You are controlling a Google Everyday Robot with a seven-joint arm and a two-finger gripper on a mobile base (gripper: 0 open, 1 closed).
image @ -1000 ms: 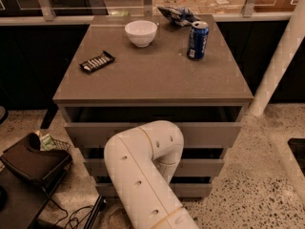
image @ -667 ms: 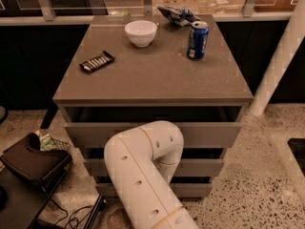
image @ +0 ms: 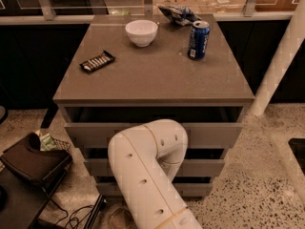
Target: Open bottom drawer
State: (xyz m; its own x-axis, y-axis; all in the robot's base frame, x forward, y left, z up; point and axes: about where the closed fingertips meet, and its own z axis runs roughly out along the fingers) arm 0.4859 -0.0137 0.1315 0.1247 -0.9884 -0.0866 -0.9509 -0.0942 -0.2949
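Observation:
The grey cabinet (image: 152,75) has three drawer fronts. The bottom drawer (image: 196,189) is the lowest grey strip, just above the floor. Only its left and right ends show. Its middle and handle are hidden behind my white arm (image: 145,175). The arm rises from the bottom edge and bends at the elbow toward the cabinet's front. My gripper is hidden behind that elbow, somewhere in front of the middle and bottom drawers. The top drawer front (image: 209,135) and the middle drawer front (image: 202,168) stand a little forward with dark gaps above them.
On the cabinet top are a white bowl (image: 141,32), a blue can (image: 198,39), a dark snack bar (image: 97,61) and a crumpled bag (image: 178,14). A white post (image: 279,63) stands at the right. A black case (image: 33,161) and cables (image: 78,213) lie on the floor at the left.

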